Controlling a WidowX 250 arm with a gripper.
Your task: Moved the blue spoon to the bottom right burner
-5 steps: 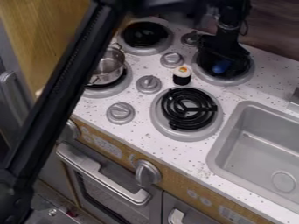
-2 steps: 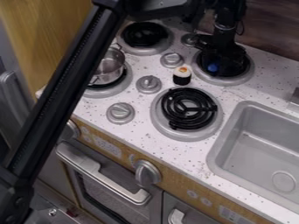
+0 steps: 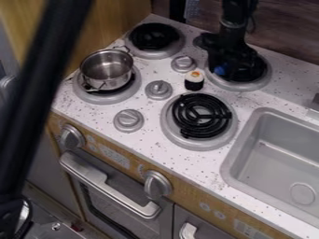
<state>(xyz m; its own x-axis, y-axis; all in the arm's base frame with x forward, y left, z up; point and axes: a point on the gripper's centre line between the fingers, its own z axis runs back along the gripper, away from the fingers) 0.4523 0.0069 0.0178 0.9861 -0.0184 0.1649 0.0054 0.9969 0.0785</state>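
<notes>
My black gripper (image 3: 225, 70) hangs over the burner at the upper right, low above its dark coil. Beside its lower end, toward the left of that burner, shows the blue spoon (image 3: 219, 70), mostly hidden by the gripper; I cannot tell whether it is held. The bottom right burner (image 3: 200, 115) has a black coil in a grey ring with nothing lying on it.
A metal pot (image 3: 107, 70) stands on the left burner. A toy sushi piece (image 3: 194, 80) sits between the burners, near several grey knobs (image 3: 158, 89). The sink (image 3: 274, 163) lies at the right, another burner (image 3: 154, 37) at the back.
The gripper and the blue spoon have shifted slightly left over the upper right burner. The long arm link has swung left, uncovering the pot.
</notes>
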